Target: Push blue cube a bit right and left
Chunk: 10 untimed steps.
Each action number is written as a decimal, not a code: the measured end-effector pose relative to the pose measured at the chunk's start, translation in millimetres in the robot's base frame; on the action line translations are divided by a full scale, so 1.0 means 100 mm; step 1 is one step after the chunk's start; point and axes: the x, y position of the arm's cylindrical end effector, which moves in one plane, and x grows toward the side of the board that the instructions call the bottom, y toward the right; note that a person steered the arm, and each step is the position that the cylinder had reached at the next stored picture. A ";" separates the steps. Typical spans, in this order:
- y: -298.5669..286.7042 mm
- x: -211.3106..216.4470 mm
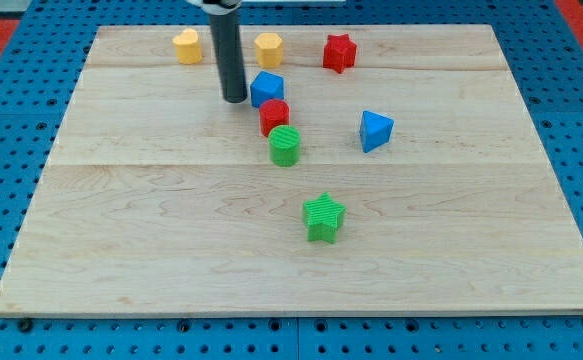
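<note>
My tip (235,100) sits on the wooden board (171,240), just to the view's left of the blue cube (267,89). It is very close to the cube, but I cannot tell if they touch. The rod goes straight up from the tip and out of the view's top. I have no jaws at all (only a dark rod), so there is nothing to open or close.

The blue cube is near the view's top, a little left of the middle of the board. Right below it is a red block (274,117), round like a short tube, and it looks like it touches the cube. Below that is a green round block (285,145), touching the red one. The three make a short line that leans a bit toward the view's right as it goes down.

Along the view's top edge there are three more blocks. A yellow block (187,46) is left of the rod. Another yellow block (269,49) is just above the blue cube. A red star (339,52) is farther right.

A blue pointy block (375,130) sits alone to the view's right of the line. A green star (324,217) sits lower, well apart from the rest
</note>
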 end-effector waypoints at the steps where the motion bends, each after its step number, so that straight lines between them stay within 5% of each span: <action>1: 0.36 0.00; 3: 0.10 -0.34; 5: 0.59 -0.69; 8: 1.29 -0.68; 10: 1.27 -0.20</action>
